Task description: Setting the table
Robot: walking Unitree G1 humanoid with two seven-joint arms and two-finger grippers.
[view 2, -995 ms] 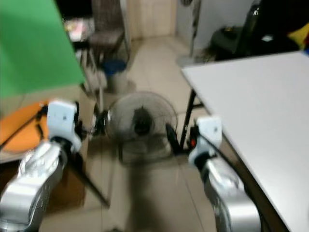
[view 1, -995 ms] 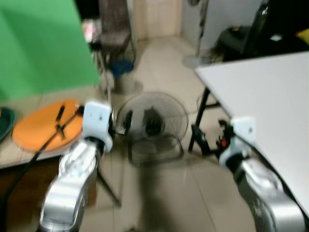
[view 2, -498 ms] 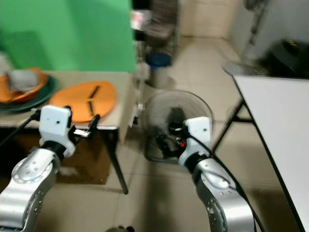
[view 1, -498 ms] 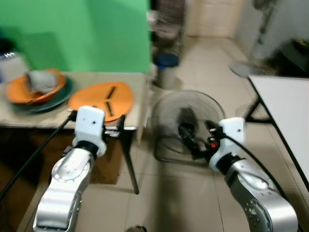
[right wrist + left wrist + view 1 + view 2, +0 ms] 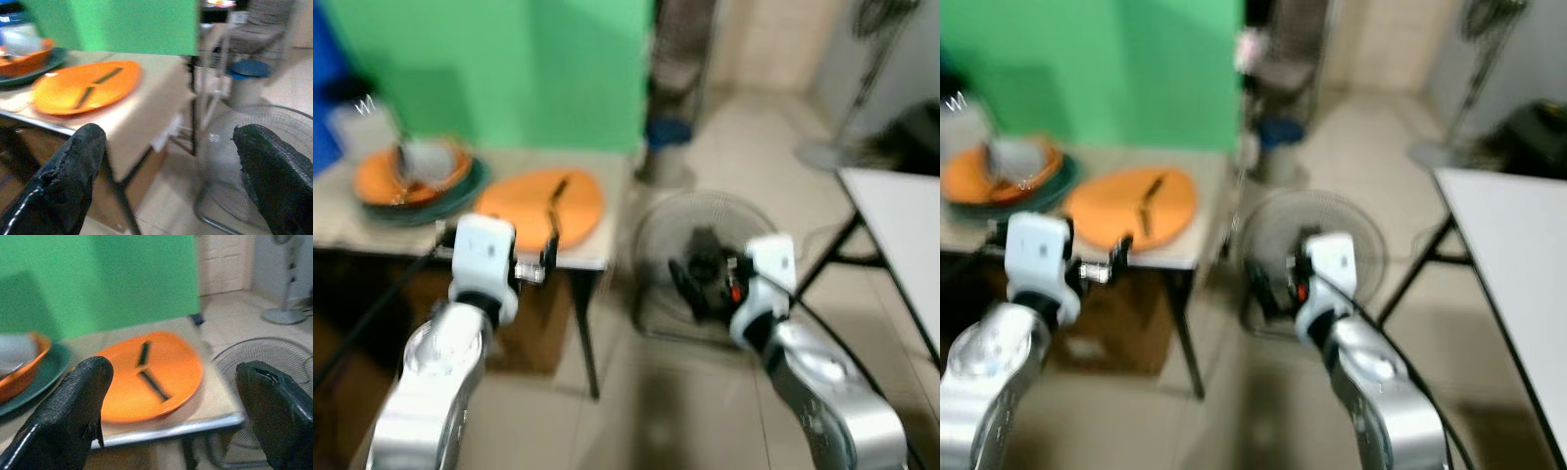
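Left wrist view: left tool (image 5: 171, 406) released, empty, facing orange plate (image 5: 146, 377) on tabletop (image 5: 210, 406). Likely rigid, slippery; grip rim. Right tool (image 5: 166, 176) released.

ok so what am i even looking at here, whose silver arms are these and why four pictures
They belong to a humanoid robot setting a table. Two pictures come from cameras in its head, looking down past its arms; they are blurred. The other two come from a camera on each wrist, looking out between that gripper's two black fingers. The left gripper and right gripper are both open and hold nothing. On the small table lie an orange plate with two dark strips on it and stacked dishes. A floor fan stands beside it.
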